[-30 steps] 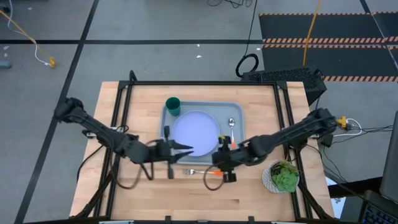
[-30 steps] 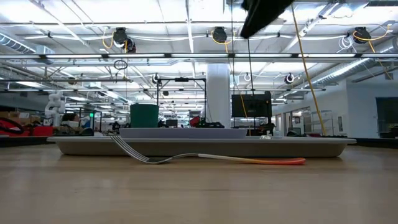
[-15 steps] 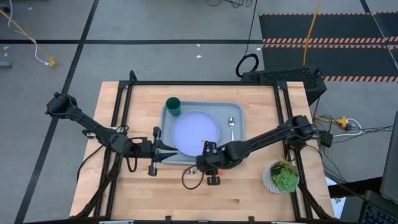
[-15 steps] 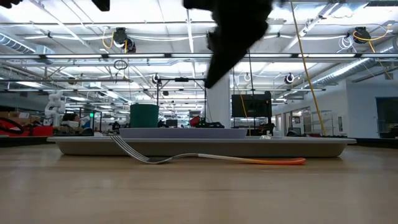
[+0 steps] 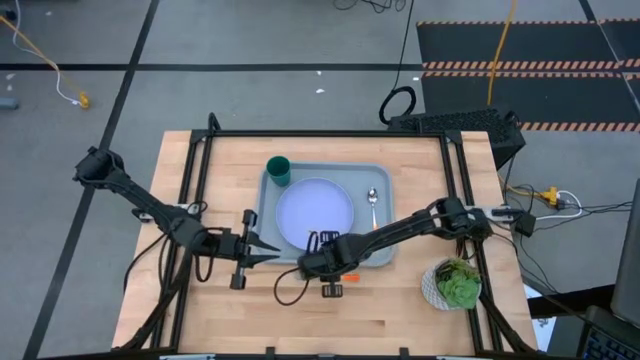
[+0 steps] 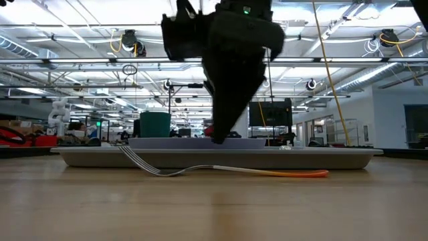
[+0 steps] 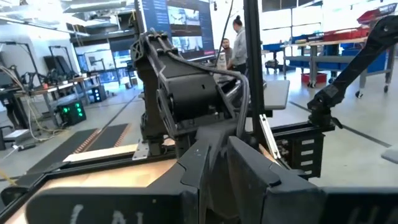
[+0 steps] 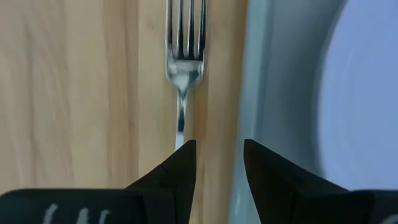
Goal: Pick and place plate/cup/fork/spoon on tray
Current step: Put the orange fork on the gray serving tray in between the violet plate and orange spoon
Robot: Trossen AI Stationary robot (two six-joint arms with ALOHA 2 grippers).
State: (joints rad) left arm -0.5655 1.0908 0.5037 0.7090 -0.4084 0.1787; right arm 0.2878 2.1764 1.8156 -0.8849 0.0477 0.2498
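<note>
Right tool (image 8: 214, 163): narrowly parted, holding nothing, above fork (image 8: 185, 62) on bench (image 8: 74, 93) beside tray (image 8: 273, 81). Left tool (image 5: 262, 249): parted, holding nothing, off tray's left.

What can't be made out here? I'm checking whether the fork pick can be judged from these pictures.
- Fork: high view, the right gripper and arm cover all but a bit of orange handle.
- Contact with the fork: right wrist view, the open fingers hide the handle.
- Left gripper: left wrist view, its fingers fill the frame's bottom, hiding the table.
- Spoon: low view, hidden behind the tray rim.
</note>
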